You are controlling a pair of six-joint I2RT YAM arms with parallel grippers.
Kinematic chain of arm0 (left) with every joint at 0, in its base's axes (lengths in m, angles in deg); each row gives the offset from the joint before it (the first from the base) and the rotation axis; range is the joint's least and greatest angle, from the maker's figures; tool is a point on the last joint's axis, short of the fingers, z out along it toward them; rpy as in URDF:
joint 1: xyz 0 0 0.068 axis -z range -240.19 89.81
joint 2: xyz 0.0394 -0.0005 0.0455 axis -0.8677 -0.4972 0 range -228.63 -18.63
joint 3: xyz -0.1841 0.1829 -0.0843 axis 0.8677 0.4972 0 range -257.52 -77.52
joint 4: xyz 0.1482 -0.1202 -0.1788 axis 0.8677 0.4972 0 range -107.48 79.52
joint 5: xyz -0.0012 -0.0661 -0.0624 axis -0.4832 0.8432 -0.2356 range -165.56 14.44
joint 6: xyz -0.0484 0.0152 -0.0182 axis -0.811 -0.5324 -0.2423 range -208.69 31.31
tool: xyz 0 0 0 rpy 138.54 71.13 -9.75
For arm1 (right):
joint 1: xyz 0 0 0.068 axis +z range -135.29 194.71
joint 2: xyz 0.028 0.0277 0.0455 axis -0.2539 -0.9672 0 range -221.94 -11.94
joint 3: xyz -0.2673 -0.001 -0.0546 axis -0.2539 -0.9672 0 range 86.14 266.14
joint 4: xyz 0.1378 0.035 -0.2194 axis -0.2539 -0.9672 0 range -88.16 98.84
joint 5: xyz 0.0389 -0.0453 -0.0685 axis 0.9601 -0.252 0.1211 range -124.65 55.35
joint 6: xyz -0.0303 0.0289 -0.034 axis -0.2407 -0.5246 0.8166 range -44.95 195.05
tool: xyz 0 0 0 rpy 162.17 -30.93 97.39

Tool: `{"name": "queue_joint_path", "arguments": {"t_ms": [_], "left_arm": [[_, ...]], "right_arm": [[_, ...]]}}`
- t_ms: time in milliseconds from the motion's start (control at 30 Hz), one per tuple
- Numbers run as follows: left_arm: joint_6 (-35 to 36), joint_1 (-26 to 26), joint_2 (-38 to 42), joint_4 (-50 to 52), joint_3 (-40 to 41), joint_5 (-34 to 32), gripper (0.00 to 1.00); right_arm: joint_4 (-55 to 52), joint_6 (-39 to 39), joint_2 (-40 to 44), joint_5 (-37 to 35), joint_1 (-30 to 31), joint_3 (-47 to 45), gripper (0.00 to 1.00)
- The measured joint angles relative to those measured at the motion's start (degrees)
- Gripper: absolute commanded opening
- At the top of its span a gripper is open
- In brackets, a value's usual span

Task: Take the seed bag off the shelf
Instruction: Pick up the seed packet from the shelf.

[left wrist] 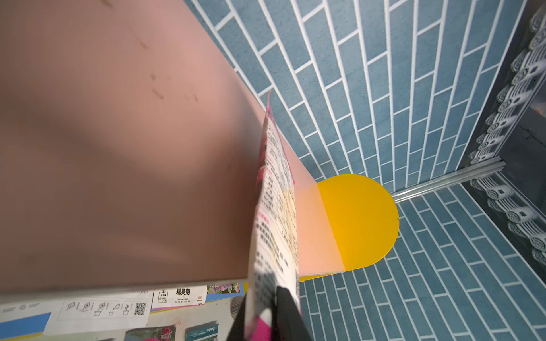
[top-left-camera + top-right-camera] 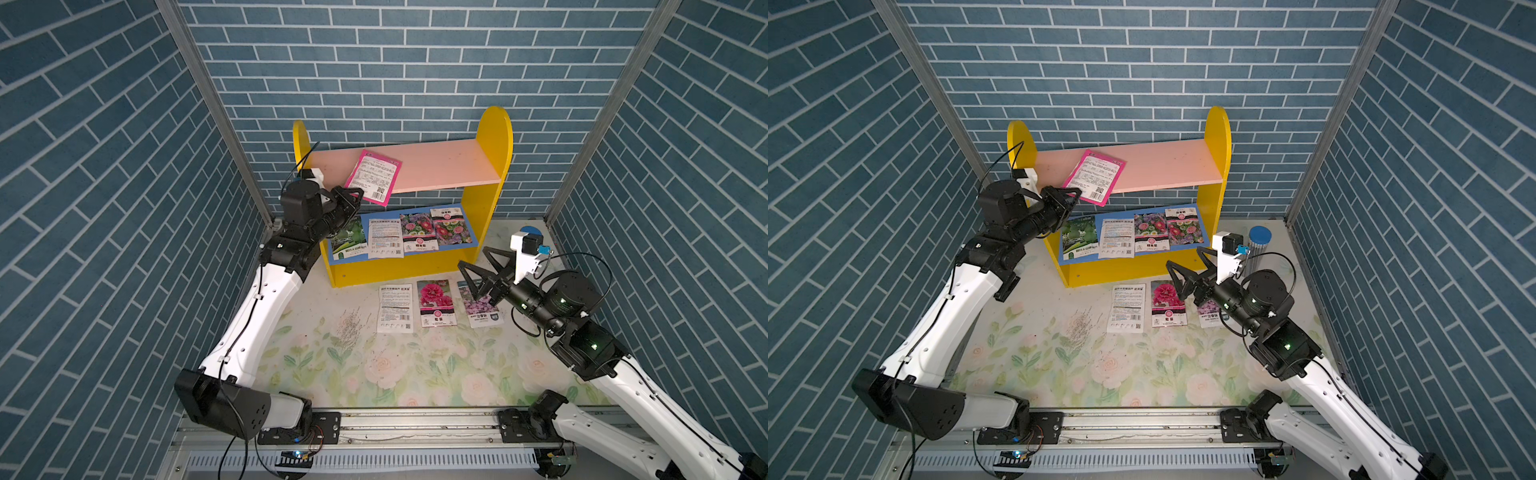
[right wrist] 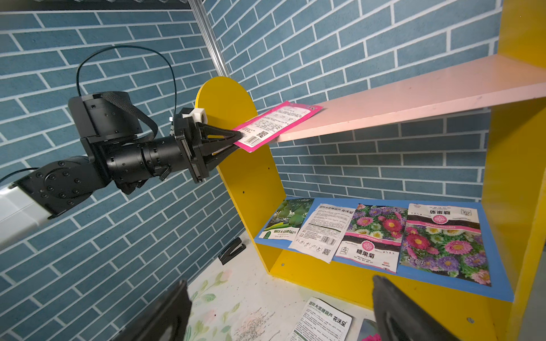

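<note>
The seed bag point(image 2: 374, 176) point(image 2: 1094, 176) is pink-edged with a white printed back. It lies slanted on the pink upper board of the shelf point(image 2: 494, 137) point(image 2: 1219, 137), its near corner hanging over the front edge. My left gripper point(image 2: 360, 193) point(image 2: 1077, 192) is shut on that overhanging corner. In the right wrist view the left gripper point(image 3: 240, 138) pinches the seed bag point(image 3: 274, 124) from the side. The left wrist view shows the seed bag point(image 1: 277, 192) edge-on between the black fingers point(image 1: 283, 310). My right gripper point(image 2: 473, 257) point(image 3: 280, 307) hangs open and empty above the table, in front of the shelf's right end.
Several seed bags point(image 2: 415, 230) lie on the blue lower board. Three more bags point(image 2: 434, 307) rest on the flowered table in front of the shelf, beside spilled seeds point(image 2: 351, 324). A blue-lidded jar point(image 2: 1259, 241) stands at the back right. Brick-patterned walls close in three sides.
</note>
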Motion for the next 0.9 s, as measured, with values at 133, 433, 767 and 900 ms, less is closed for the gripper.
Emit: {"name": "queue_joint_path", "arguments": {"t_ms": [133,433,767,900], "left_arm": [[0.9,0.0,0.2,-1.7,0.0,0.7,0.04],[2.2,0.2,5.2,-12.5,7.1,9.1,0.00],[2.2,5.6,15.3,-27.4,14.4,16.6,0.00],[2.2,9.0,18.8,-32.0,18.4,17.2,0.00]], "right_arm": [[2.6,-1.3,0.0,1.0,0.0,-2.0,0.95],[18.2,-9.1,-5.2,8.2,-0.3,-4.1,0.93],[47.1,-27.5,-19.0,20.5,-3.9,-5.0,0.90],[55.7,-33.3,-24.1,23.2,-4.0,-3.6,0.86]]}}
